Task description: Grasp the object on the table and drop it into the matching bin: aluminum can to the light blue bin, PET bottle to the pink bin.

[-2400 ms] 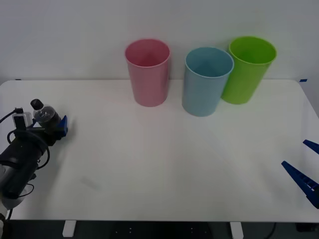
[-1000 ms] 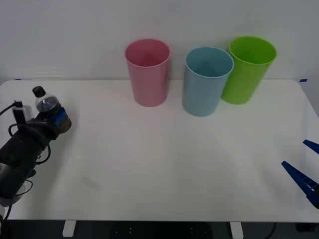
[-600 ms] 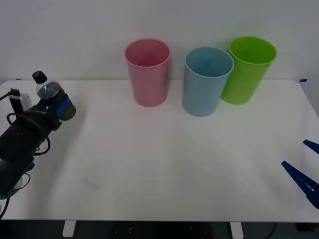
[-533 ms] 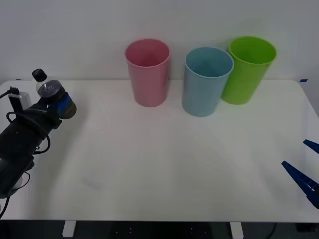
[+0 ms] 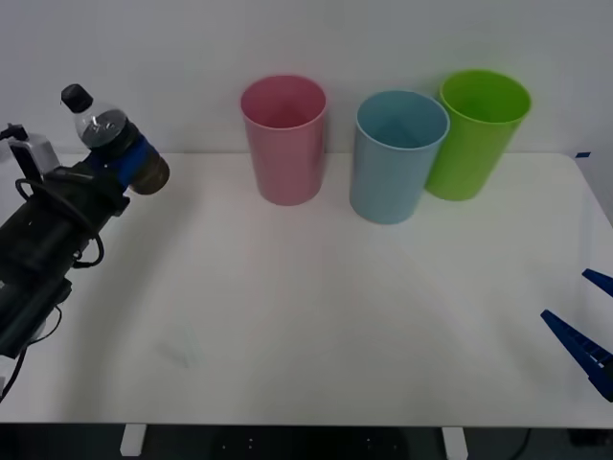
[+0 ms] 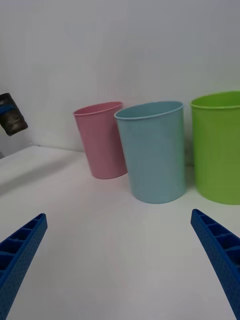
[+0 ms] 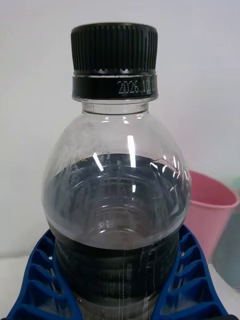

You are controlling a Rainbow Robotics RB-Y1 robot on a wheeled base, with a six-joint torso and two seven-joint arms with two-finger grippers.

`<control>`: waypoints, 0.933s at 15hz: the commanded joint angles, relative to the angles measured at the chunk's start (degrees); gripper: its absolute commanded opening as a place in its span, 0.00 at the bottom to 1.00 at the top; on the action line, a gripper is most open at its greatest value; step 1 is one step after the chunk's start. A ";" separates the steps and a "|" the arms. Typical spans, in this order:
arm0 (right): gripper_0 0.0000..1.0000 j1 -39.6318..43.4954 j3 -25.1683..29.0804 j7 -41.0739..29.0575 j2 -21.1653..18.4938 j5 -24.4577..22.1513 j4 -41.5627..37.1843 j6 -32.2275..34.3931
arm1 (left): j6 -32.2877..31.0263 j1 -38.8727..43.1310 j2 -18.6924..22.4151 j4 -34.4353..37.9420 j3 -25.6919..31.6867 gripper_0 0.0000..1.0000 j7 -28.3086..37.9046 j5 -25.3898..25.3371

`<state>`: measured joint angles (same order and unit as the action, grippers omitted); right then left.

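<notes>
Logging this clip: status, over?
Left gripper shut on PET bottle, held above table's left side. Right gripper open, parked. Pink bin unobstructed.

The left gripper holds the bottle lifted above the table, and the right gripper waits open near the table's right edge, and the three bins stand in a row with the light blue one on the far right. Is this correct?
Not quite: in the front view the lime green bin is on the far right, and the light blue bin stands in the middle, beside the pink bin. The rest holds: the left gripper holds the bottle above the table; the right gripper waits open.

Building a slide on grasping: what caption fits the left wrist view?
Left gripper fingers clasp a black-capped PET bottle with a dark label, pink bin behind.
</notes>
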<state>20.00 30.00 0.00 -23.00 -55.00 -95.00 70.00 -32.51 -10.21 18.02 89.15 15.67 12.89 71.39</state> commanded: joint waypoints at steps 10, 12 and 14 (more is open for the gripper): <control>1.00 0.00 0.00 0.00 0.00 0.00 0.00 0.00 | 2.19 -11.76 -0.35 2.08 -5.92 0.00 12.42 8.33; 1.00 0.00 0.00 0.00 0.00 0.00 0.00 0.00 | 2.19 -14.40 -2.28 1.03 -5.92 0.00 14.44 12.46; 1.00 0.00 0.00 0.00 0.00 0.00 0.00 0.00 | 2.19 -16.86 -4.39 -1.52 -5.92 0.00 14.00 15.27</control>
<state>20.00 30.00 0.00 -23.00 -55.00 -95.00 70.00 -30.34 -26.19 14.37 88.56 9.75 27.07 85.51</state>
